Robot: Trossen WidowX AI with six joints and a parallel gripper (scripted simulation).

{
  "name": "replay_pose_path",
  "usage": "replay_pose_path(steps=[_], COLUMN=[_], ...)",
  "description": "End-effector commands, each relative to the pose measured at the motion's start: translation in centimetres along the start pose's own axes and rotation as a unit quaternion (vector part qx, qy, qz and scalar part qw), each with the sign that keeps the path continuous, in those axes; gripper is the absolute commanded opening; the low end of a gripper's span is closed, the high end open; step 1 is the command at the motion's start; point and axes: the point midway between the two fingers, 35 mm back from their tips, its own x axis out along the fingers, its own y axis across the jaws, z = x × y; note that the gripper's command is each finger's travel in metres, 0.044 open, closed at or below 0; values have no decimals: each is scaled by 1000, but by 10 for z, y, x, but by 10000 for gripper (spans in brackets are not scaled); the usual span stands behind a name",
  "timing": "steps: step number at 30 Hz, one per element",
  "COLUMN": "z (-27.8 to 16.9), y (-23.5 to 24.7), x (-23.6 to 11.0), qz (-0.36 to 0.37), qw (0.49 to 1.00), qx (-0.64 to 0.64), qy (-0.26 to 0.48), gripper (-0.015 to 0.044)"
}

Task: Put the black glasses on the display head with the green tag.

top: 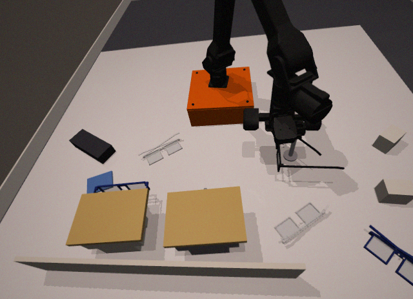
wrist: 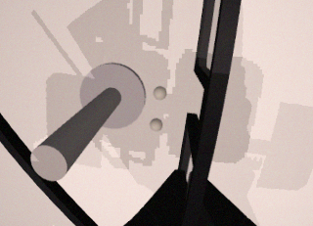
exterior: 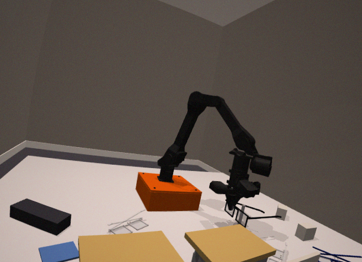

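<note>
My gripper [top: 279, 143] [exterior: 232, 206] is shut on the black glasses [top: 313, 167] [exterior: 241, 215] [wrist: 218, 83]. It holds them by the front frame a little above the table, right of the orange arm base [top: 218, 99] [exterior: 168, 194]. Both temples stick out to the right. A short grey post [top: 290, 152] [wrist: 78, 131] on a round foot stands right under the glasses. Two tan boards [top: 108, 216] [top: 204, 216] [exterior: 125, 247] [exterior: 231, 241] at the front cover whatever is beneath them. No display head and no green tag shows in any view.
Blue glasses [top: 121, 185] and a blue square [top: 100, 181] lie behind the left board. Clear glasses [top: 161, 150] [top: 300, 222], a second blue pair [top: 388, 252], a black box [top: 92, 144] and two beige blocks [top: 390, 139] [top: 395, 190] lie around. A low bar [top: 160, 265] runs along the front.
</note>
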Motion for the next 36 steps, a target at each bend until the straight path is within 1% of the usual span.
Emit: replay_pose_path(steps=[1, 36], z=[2, 21], y=[-2, -19], x=[1, 0], qz=[1, 0], qw=[1000, 1000], qx=[-1, -1], qy=[0, -1], gripper=[0, 0])
